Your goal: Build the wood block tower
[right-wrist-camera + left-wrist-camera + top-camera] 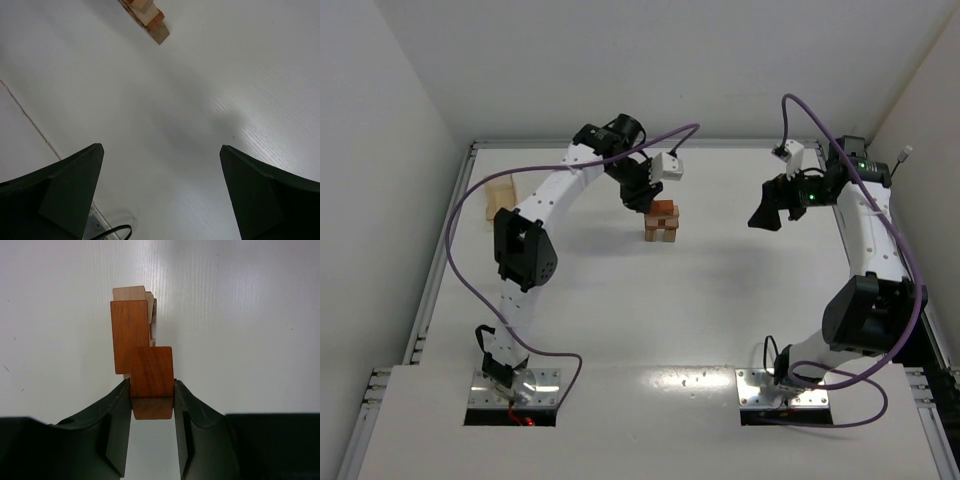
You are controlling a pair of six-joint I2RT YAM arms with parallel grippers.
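Left gripper, seen from above, hangs at the far middle of the table, right at the top of the tower. The tower is a narrow stack of pale and reddish-brown pieces, standing upright on its own. At the far left edge sits a pale wooden box, well apart from the stack. The right gripper is held above the far right part of the table, well away from the tower.

From the left wrist, the left gripper pinches a reddish-brown block between its two dark fingers, one pressed against each side. Just beyond it lies the tower, seen from its top: a reddish-brown bar with pale wood behind. Whether the held block touches the bar cannot be told.

From the right wrist, the right gripper is spread wide with nothing between its fingers. Only bare table lies beneath, and the tower shows small at the upper edge.
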